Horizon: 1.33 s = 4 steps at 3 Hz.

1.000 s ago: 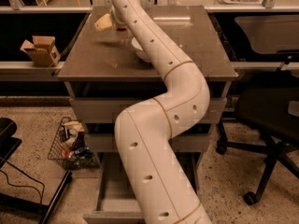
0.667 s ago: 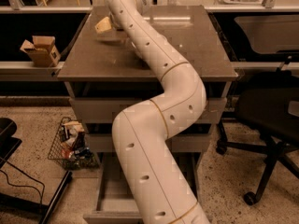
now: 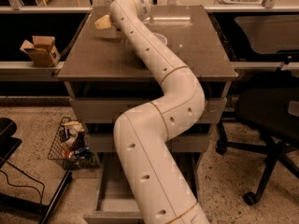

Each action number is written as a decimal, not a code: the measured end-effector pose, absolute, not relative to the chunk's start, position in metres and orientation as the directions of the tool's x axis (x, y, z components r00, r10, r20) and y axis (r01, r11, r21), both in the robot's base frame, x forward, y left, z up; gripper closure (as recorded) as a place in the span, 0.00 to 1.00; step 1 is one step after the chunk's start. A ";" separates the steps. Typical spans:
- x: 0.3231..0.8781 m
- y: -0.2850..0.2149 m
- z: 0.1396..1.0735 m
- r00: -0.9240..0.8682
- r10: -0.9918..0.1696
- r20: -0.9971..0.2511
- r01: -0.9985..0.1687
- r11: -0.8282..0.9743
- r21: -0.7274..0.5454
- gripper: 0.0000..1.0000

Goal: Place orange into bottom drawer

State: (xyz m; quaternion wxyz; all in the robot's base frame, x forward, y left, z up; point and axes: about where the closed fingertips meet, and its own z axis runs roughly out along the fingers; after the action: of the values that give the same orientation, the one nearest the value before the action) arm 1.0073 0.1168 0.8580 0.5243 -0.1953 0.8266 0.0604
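The gripper [image 3: 103, 22], a tan piece at the arm's tip, hangs low over the upper-left part of the cabinet top [image 3: 205, 55]. Whether it is spread or closed cannot be told. The orange is nowhere visible; if it lies on that surface, the gripper or wrist hides it. Just right of the wrist, the rim of a white bowl [image 3: 160, 38] shows behind the arm [image 3: 159, 125], which runs down the middle of the frame. The bottom drawer [image 3: 110, 190] stands pulled out at lower centre, its grey floor bare where it shows, probably left open to receive the fruit. The step in hand appears to be pickup rather than placement. A cardboard box [image 3: 41, 50] and wire basket [image 3: 70, 143] sit at left, outside the work.
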 end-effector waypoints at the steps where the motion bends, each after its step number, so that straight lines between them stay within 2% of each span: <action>1: 1.014 0.114 0.856 -0.350 -0.249 -0.903 -0.380 0.919 -0.107 0.00; 4: 1.023 0.118 0.830 -0.357 -0.225 -0.907 -0.359 0.929 -0.089 0.00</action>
State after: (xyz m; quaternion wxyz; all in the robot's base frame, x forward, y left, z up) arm 1.0233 0.1175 0.8302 0.5386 -0.1779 0.8212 0.0623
